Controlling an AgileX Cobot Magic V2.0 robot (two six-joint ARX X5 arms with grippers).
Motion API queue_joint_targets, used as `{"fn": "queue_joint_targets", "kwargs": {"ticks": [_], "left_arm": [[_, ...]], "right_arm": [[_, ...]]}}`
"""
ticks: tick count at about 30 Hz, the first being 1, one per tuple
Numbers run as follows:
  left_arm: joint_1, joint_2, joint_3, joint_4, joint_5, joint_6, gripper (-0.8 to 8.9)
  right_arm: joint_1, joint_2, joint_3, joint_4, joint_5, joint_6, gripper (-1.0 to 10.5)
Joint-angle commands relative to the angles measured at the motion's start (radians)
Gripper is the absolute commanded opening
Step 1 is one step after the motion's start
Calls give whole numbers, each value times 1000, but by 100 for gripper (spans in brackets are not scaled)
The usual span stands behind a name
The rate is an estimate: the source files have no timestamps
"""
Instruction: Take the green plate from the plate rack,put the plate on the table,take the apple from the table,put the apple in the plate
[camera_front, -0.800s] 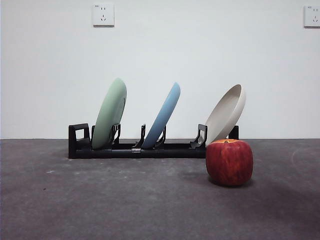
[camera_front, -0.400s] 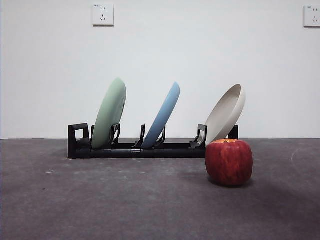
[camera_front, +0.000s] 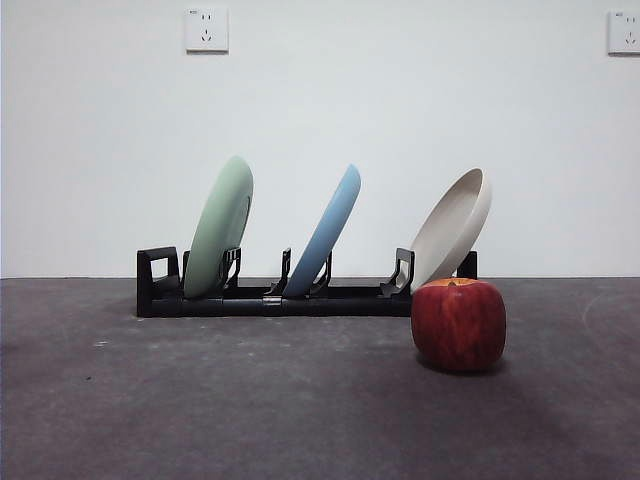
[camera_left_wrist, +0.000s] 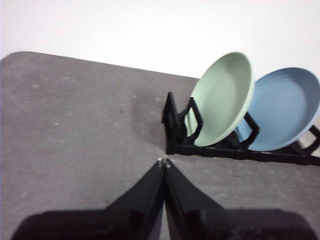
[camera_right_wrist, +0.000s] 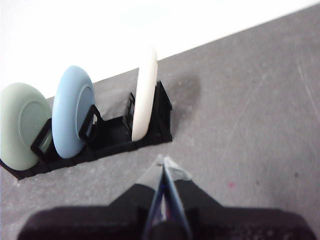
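1. Risk, plate extraction: the green plate (camera_front: 219, 228) leans in the end slot of the plate rack (camera_front: 290, 296), seated between hooked dividers. In my judgement a pull off the slot's line could snag the rim on a hook and drag or tip the rack.
2. Risk, neighbouring ware: the light blue plate (camera_front: 326, 232) stands in the next slot, apart from the green one. A wide or skewed approach could knock it.
3. Risk, apple: the apple (camera_front: 458, 324) rests on the table (camera_front: 200, 400), in front of the rack's end below the cream-white plate (camera_front: 453, 229). A nudge could roll it, so placing the plate well clear looks prudent.
4. Tool state: the left gripper (camera_left_wrist: 163, 162) has jaws closed tip to tip, holding nothing, above bare table short of the rack. The right gripper (camera_right_wrist: 163, 161) likewise shows jaws pressed together, empty, rising.
5. Containers: the rack holds three plates, green, blue and cream-white, each tilted in its own slot. No plate carries anything; the green plate is not yet on the table.
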Motion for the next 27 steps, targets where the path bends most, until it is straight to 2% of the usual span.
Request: {"fn": "queue_joint_targets", "kwargs": {"ticks": [1, 4, 7, 12, 13, 15, 18, 20, 27], "left_arm": [[3, 114, 95, -18, 79, 4, -5], [3, 237, 199, -70, 180, 20, -5], [3, 350, 295, -121, 264, 20, -3], [3, 510, 432, -171, 315, 24, 3], [2, 540, 455, -171, 319, 24, 14], [1, 594, 498, -172, 337, 24, 100], [-5, 669, 561, -174, 346, 23, 266], [-12, 723, 607, -179, 367, 23, 283], [-63, 926, 792, -224, 393, 24, 283]], "right_arm": [[-2, 92, 92, -8, -39, -51, -12], [-2, 193, 198, -54, -82, -56, -12], [-2, 291, 300, -112, -130, -103, -9], [-2, 423, 427, -188, -211, -138, 3], [-2, 445, 447, -200, -227, -140, 7], [-1, 478, 476, -219, -243, -149, 24], [-1, 512, 501, -234, -259, -159, 205], [-1, 524, 509, -237, -259, -160, 317], [-1, 533, 516, -243, -259, -164, 320]]}}
